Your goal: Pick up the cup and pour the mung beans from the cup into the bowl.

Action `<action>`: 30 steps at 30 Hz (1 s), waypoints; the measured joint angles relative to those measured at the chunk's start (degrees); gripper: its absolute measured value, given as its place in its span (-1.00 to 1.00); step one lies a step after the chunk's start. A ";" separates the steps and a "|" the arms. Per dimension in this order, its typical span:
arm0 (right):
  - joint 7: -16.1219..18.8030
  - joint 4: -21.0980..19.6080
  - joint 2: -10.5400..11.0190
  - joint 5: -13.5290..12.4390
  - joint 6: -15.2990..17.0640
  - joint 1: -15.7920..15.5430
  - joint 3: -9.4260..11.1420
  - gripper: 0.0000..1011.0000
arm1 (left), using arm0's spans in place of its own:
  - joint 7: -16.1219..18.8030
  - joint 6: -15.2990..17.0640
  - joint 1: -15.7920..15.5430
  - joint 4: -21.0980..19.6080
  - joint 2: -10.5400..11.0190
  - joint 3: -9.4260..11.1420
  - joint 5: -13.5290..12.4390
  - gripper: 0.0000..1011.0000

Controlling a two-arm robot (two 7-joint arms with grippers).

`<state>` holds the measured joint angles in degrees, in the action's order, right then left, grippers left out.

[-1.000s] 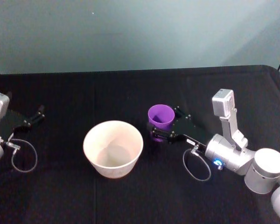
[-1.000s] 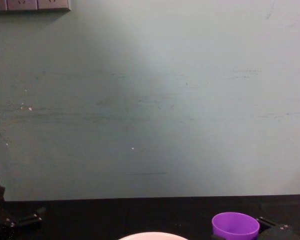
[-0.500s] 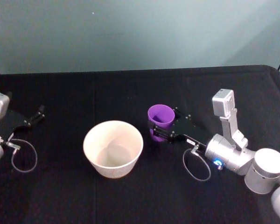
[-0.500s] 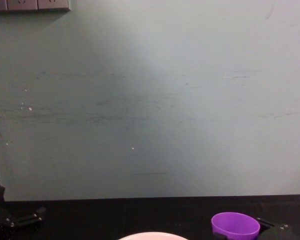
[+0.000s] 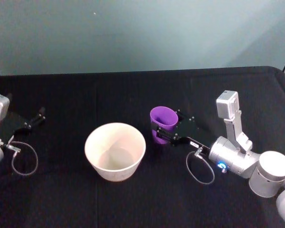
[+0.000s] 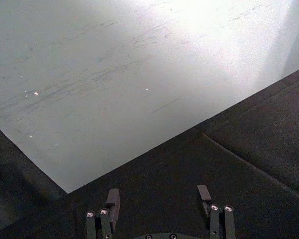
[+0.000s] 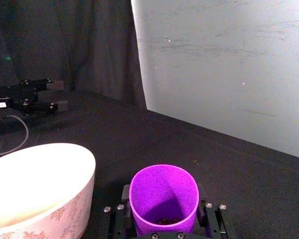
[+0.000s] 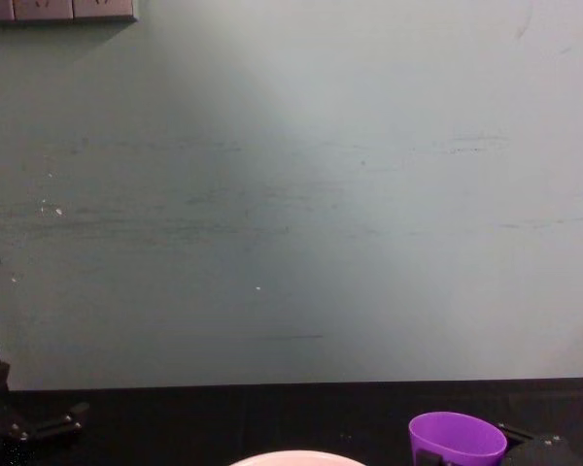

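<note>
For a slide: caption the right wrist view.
Right gripper holds the purple cup, mung beans at its bottom, beside the pale bowl.

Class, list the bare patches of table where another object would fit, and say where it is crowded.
Free: black cloth between the bowl and the left pincer, and the far strip by the wall. Crowded: beside the bowl, where the right pincer grips the cup.
</note>
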<state>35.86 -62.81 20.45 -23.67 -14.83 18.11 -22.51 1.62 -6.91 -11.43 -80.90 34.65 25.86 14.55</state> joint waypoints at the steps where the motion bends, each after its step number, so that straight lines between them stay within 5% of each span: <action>1: 0.00 0.00 0.00 0.00 0.00 0.00 0.00 0.43 | 0.00 0.00 0.00 0.00 0.00 0.00 0.00 1.00; 20: -1.70 -4.35 0.91 1.41 -1.23 -1.94 1.10 0.44 | 0.00 0.00 0.00 0.00 0.00 0.00 0.00 1.00; 30: -4.08 -15.83 4.43 -3.32 8.84 -4.08 4.97 0.44 | 0.00 0.00 0.00 0.00 0.00 0.00 0.00 1.00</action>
<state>31.78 -78.64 24.89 -26.99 -5.99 14.03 -17.54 1.62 -6.91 -11.43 -80.90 34.65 25.86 14.54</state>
